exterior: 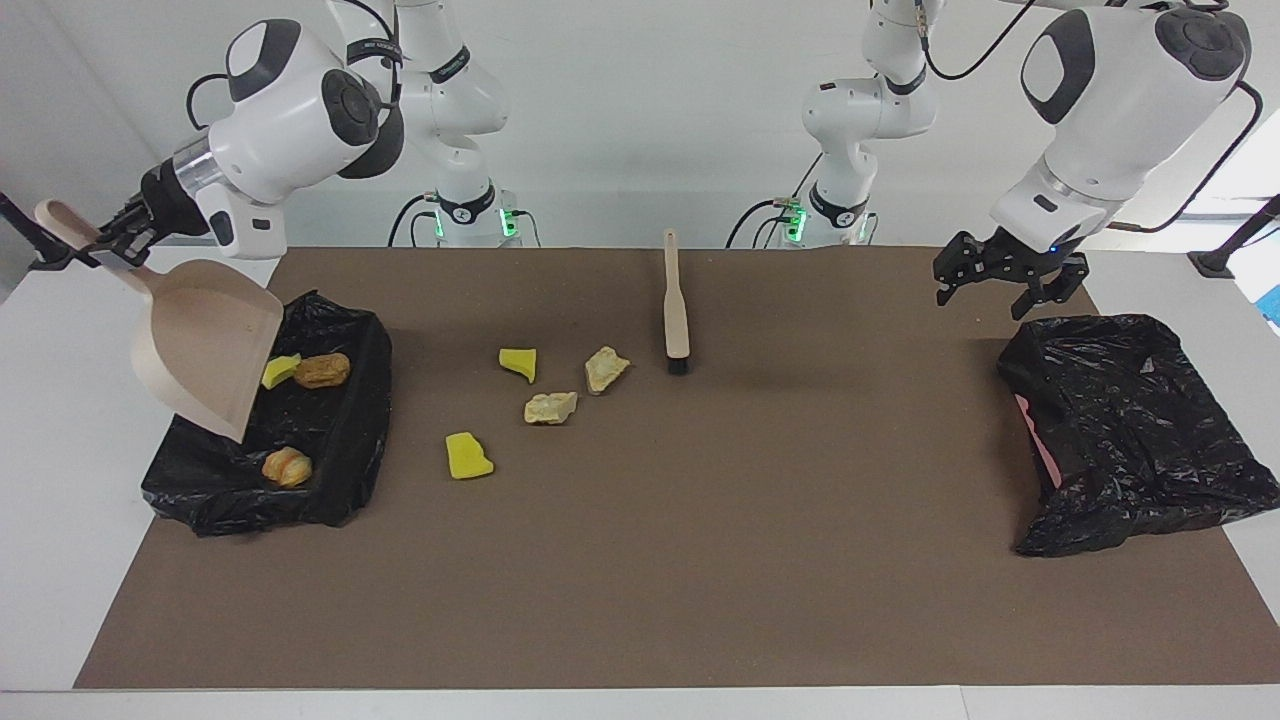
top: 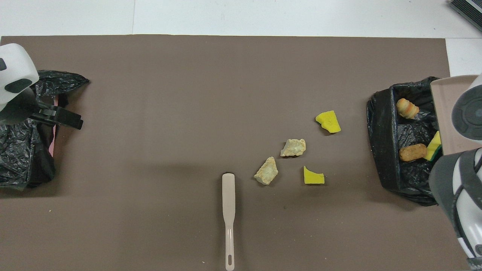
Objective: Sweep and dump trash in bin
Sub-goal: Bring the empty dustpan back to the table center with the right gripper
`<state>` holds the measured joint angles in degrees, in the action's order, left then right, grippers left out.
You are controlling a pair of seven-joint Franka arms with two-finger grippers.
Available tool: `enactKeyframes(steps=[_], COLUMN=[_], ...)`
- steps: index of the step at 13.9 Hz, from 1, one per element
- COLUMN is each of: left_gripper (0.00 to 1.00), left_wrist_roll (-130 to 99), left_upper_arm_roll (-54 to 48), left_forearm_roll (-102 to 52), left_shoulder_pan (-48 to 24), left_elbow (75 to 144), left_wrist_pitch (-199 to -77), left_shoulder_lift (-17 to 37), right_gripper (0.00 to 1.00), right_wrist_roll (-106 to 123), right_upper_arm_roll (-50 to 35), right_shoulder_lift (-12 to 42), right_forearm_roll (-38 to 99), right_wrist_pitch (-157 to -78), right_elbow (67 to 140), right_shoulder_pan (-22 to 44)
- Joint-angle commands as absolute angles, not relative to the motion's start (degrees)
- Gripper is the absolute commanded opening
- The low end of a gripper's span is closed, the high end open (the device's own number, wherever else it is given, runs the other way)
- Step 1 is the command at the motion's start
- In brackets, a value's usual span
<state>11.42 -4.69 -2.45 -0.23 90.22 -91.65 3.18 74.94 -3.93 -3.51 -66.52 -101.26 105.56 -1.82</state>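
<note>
Seven pieces of trash lay in view. Three were inside the bin (exterior: 330,440) lined with black plastic at the right arm's end of the table: one yellow sponge chunk (exterior: 280,370), one brown bread piece (exterior: 322,370) touching it, and one striped bread piece (exterior: 287,467) farther from the robots. Four lay on the brown mat (exterior: 700,560) beside the bin, toward the brush (exterior: 676,305): two yellow sponge chunks (exterior: 518,363) (exterior: 467,456) and two pale beige lumps (exterior: 606,368) (exterior: 550,407).

The right gripper (exterior: 112,238) was pinched on the handle of the one dustpan (exterior: 205,345), which hung tilted steeply over the bin, its pan empty. The left gripper (exterior: 1005,280) hung with fingers spread, holding nothing, over the mat beside a second black bag (exterior: 1130,430) at the left arm's end.
</note>
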Motion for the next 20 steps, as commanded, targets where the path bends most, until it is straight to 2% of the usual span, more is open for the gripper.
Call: enactKeyframes(steps=[1, 3, 7, 10, 12, 15, 20], left_gripper=[1.00, 1.00, 1.00, 1.00, 1.00, 1.00, 1.00], left_wrist_roll=[12.6, 12.1, 4.8, 4.7, 4.7, 4.7, 4.5], left_upper_arm_roll=[-5.3, -5.1, -5.5, -5.4, -5.4, -5.4, -5.4], left_forearm_roll=[-1.4, -1.3, 0.1, 0.1, 0.1, 0.1, 0.0], left_shoulder_pan=[0.7, 0.8, 0.6, 1.8, 1.8, 1.8, 1.6], left_elbow=[88.8, 88.7, 88.8, 89.0, 89.1, 89.1, 89.1], left_wrist_pitch=[-89.6, -87.6, -88.1, -88.4, -88.2, -88.3, -88.3], left_shoulder_lift=[2.8, 2.6, 1.7, 1.2, 1.2, 1.2, 1.2], right_gripper=[0.00, 0.00, 0.00, 0.00, 0.00, 0.00, 0.00], right_wrist_roll=[72.3, 68.3, 51.3, 33.0, 23.7, 8.9, -18.9], right_upper_arm_roll=[-4.7, -4.7, -5.3, -6.1, -6.1, -6.1, -6.2], right_shoulder_lift=[-1.5, -0.6, -0.3, 1.2, 5.5, 14.5, 28.7], right_forearm_roll=[-60.5, -55.2, -35.7, -30.3, -26.1, -19.5, -10.6], right_wrist_pitch=[-100.1, -100.2, -99.2, -98.5, -96.3, -92.1, -91.9], right_elbow=[102.4, 102.0, 100.8, 100.4, 96.7, 86.3, 69.7], right_shoulder_pan=[0.1, 1.3, 2.5, 8.9, 12.8, 16.5, 23.5])
